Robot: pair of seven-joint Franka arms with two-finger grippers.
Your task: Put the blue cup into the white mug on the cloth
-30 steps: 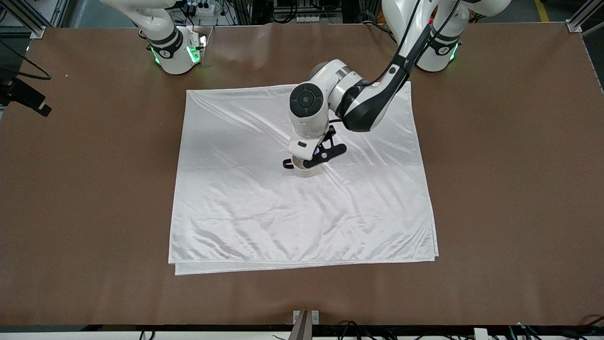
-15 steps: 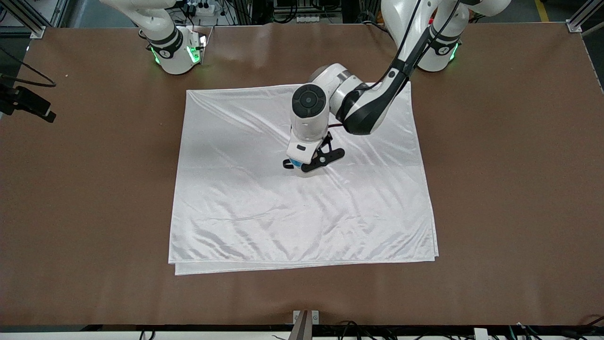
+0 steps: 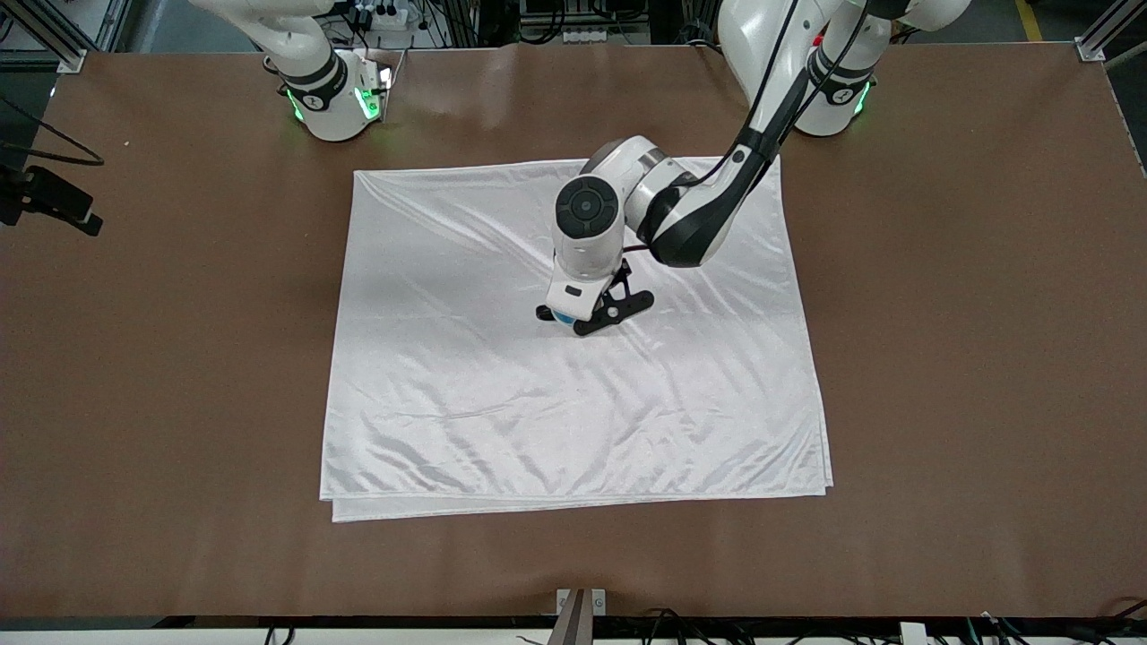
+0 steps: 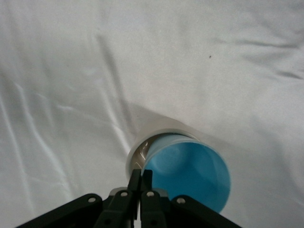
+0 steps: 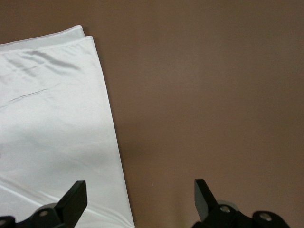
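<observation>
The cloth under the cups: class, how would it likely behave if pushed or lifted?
The cloth looks shiny, so probably slippery. Its wrinkles and folded layers suggest it is floppy and would bunch when pushed, likely shifting the white mug standing on it.

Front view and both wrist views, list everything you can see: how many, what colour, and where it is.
Blue cup: one, light blue, inside the white mug, its rim pinched by the left gripper.
White mug: one, off-white, on the cloth near its middle.
Cloth: one, shiny white, wrinkled, spread on the table.
Table: one, brown.
Left gripper: one, black fingers shut on the blue cup, over the mug.
Right gripper: one, black fingers open, waiting over the table beside a cloth corner.
</observation>
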